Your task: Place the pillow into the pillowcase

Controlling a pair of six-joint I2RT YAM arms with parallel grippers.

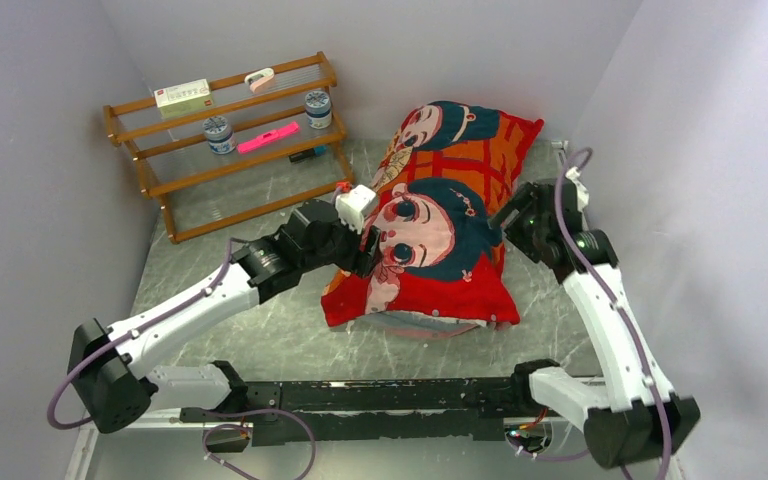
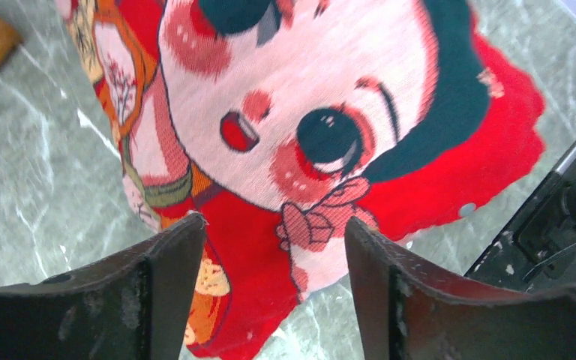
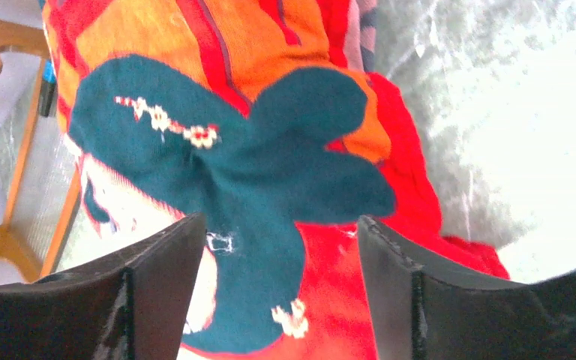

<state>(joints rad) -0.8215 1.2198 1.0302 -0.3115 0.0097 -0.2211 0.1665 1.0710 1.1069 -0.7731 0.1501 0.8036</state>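
The pillowcase [image 1: 440, 230] was found lying plump on the surface [image 1: 260, 335], with left hand [image 2: 274, 251] and right hand [image 3: 281, 244] both open, nothing gripped.

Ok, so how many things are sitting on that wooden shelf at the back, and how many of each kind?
Jars: 2
White box: 1
Bright pink bar: 1
Small pale pink thing: 1
Small dark thing: 1
Total: 6
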